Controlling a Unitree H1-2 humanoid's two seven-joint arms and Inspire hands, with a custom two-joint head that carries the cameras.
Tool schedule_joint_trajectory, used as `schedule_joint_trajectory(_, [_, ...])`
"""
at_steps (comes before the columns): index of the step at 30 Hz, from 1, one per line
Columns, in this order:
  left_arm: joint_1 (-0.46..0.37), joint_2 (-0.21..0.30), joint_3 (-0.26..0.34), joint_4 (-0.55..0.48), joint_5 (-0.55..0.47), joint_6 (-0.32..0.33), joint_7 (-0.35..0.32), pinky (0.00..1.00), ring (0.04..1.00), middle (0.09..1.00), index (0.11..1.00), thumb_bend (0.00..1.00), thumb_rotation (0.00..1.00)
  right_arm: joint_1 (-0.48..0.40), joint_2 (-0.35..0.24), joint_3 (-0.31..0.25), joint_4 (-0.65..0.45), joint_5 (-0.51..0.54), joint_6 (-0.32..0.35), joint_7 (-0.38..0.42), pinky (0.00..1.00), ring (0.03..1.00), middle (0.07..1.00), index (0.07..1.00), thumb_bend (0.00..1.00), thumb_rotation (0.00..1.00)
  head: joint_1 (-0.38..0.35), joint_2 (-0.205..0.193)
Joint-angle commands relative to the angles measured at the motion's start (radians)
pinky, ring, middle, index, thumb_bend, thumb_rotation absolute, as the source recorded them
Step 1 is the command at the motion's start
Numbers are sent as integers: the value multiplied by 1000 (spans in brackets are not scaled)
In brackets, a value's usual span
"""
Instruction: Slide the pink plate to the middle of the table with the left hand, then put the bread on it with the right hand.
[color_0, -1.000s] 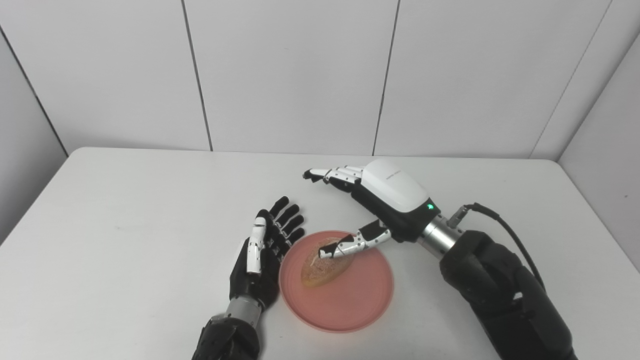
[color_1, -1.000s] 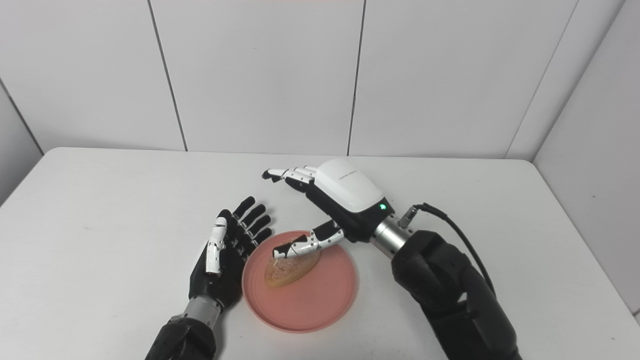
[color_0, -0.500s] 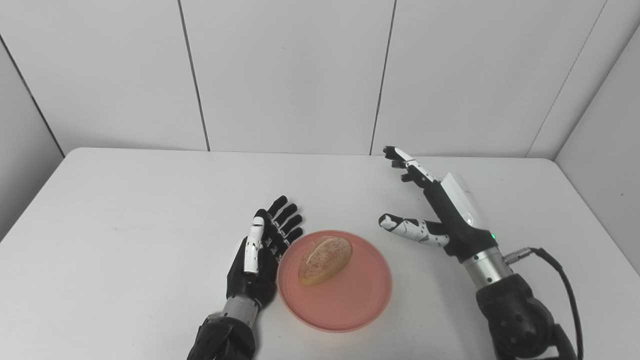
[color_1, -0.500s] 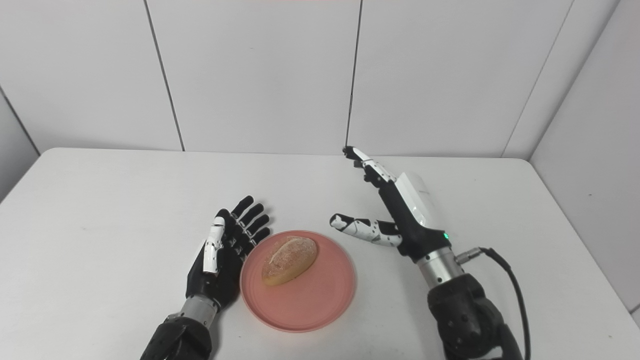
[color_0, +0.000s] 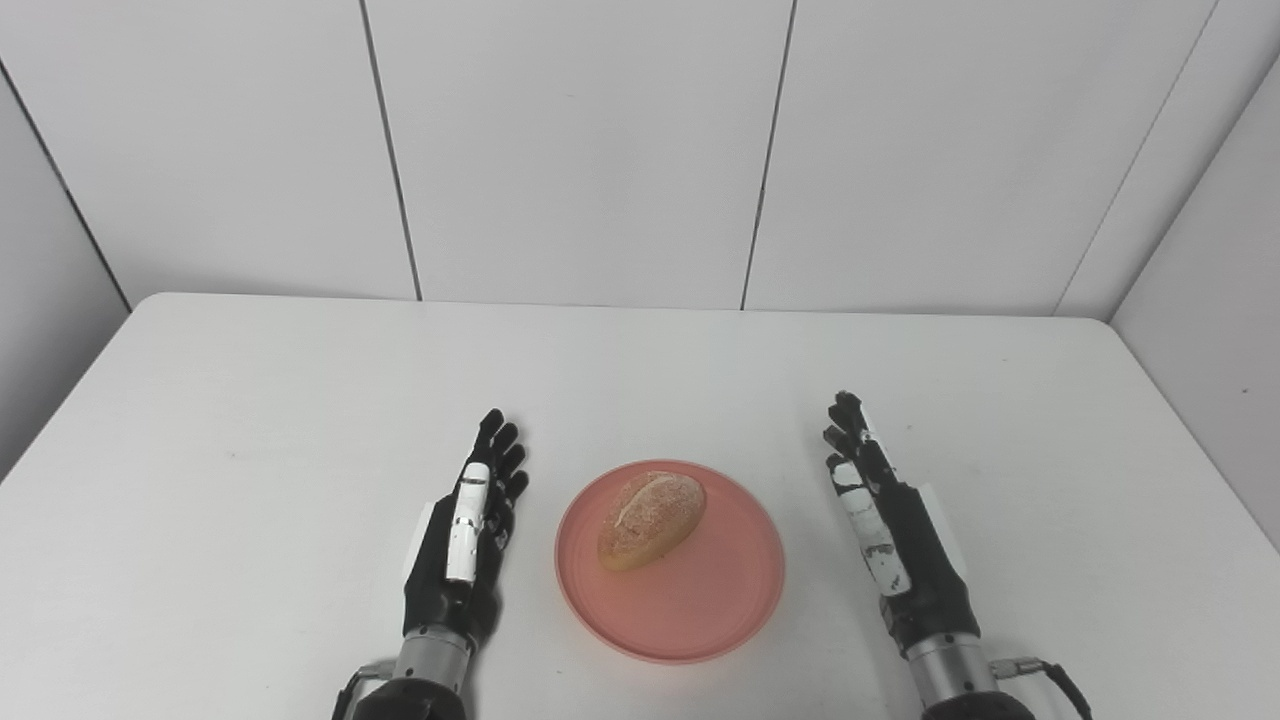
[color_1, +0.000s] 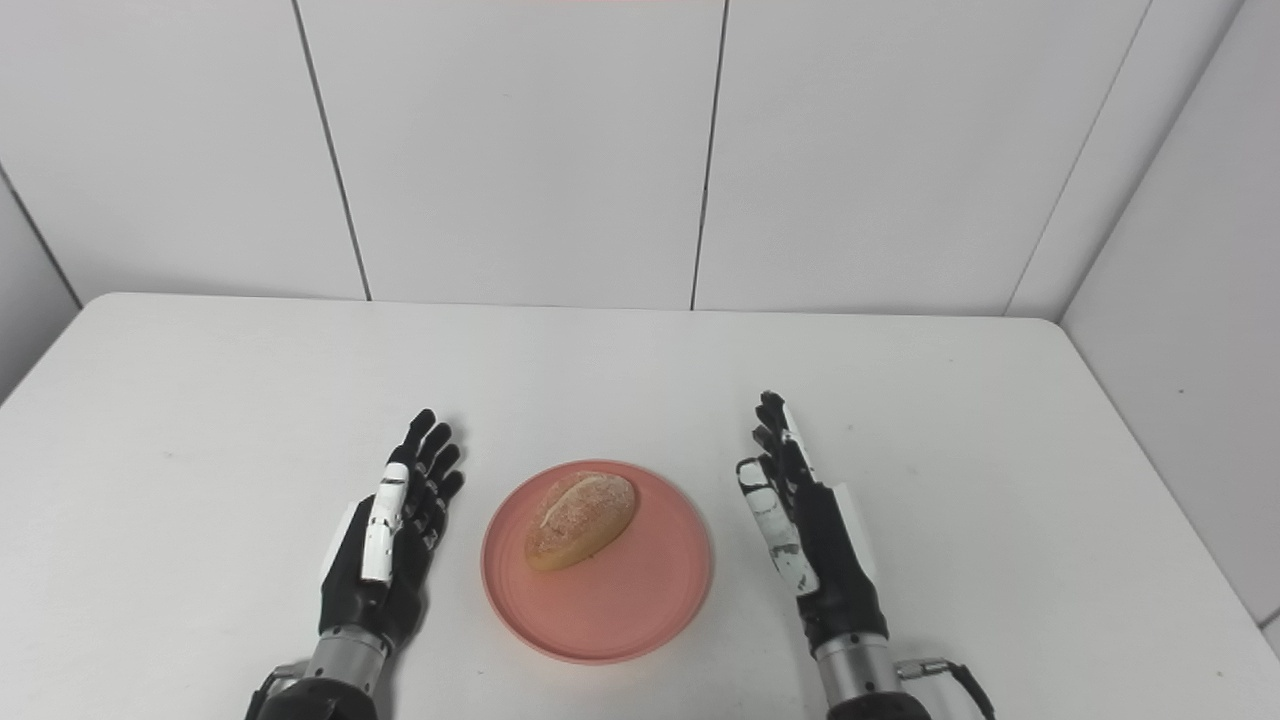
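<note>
A pink plate (color_0: 700, 610) lies on the white table near the front middle. A brown bread roll (color_0: 651, 519) rests on its upper left part. My left hand (color_0: 463, 540) stands open to the left of the plate, fingers straight and pointing away, a short gap from the rim. On the other side my right hand (color_0: 892, 535) is open too, edge-on, apart from the plate. Neither hand touches the bread or the plate. In the right eye view the plate (color_1: 640, 610) and the bread (color_1: 581, 519) sit between both hands.
The white table (color_0: 300, 400) ends at grey wall panels (color_0: 580, 150) at the back and on both sides. Nothing else stands on it.
My right hand let go of the bread, lifted away to the right, then came down beside the plate. My left hand drew back a little from the plate's rim. The bread stays on the plate.
</note>
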Motion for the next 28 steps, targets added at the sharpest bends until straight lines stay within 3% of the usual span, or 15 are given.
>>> schedule_joint_trajectory(1, [24, 2, -9, -14, 17, -34, 4, 1000, 997, 1000, 990, 425, 1000, -13, 15, -6, -4, 39, -12, -22, 962, 967, 976, 980, 512, 1000, 4, 1])
schedule_joint_trajectory(3, [40, 8, -8, -10, 15, -50, -4, 1000, 1000, 1000, 991, 415, 1000, -10, 22, 0, 10, 59, -27, -25, 976, 964, 976, 977, 446, 1000, 6, 2])
schedule_joint_trajectory(10, [53, 19, -3, 11, -2, -59, -15, 1000, 990, 991, 973, 397, 1000, 0, 36, 31, 39, 61, -39, -50, 942, 949, 964, 960, 370, 1000, 21, 1])
schedule_joint_trajectory(14, [55, 20, -4, 14, -4, -60, -17, 1000, 984, 991, 971, 388, 1000, -2, 36, 46, 62, 52, -47, -64, 919, 943, 957, 951, 277, 1000, 19, 2])
schedule_joint_trajectory(28, [50, 21, -15, 19, -10, -52, -15, 1000, 979, 987, 968, 404, 1000, 14, 28, 53, 98, 78, -76, -76, 919, 938, 954, 956, 268, 1000, 10, 3])
